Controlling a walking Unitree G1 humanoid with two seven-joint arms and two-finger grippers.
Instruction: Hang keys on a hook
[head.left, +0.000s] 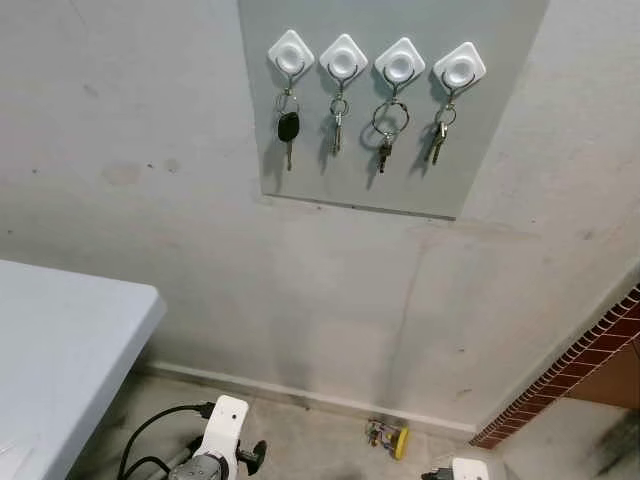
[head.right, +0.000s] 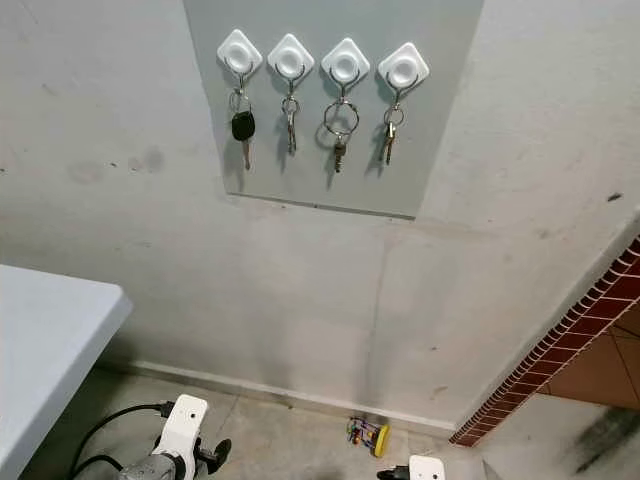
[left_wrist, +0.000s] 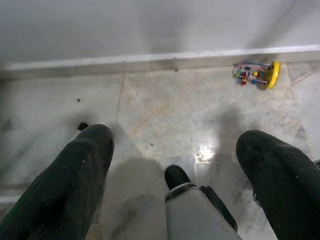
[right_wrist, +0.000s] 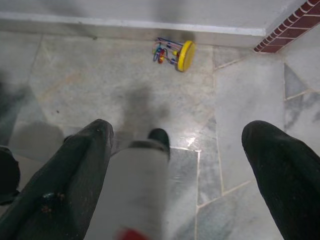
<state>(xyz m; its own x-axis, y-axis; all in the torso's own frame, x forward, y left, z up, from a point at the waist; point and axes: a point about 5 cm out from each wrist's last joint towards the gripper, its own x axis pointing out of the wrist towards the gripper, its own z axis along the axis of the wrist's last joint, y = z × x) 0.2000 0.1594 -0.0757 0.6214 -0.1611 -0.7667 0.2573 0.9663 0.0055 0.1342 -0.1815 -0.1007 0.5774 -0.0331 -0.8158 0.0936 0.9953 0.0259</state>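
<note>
Fingers of the left gripper (left_wrist: 172, 165) spread wide, nothing between them, aimed at the floor (left_wrist: 150, 110); toy (left_wrist: 256, 75) near the skirting.

Right wrist view: right gripper (right_wrist: 175, 160) likewise parted and empty above the floor, toy (right_wrist: 175, 52) ahead.

Head views: four hooks (head.left: 343, 58) on the panel (head.left: 500, 120), high above both arms. Each hook carries keys (head.left: 288, 128); they hang straight down. Left arm (head.left: 220, 440) and right arm (head.left: 465, 468) sit low, well below the panel. Judgement: all keys are hung.
</note>
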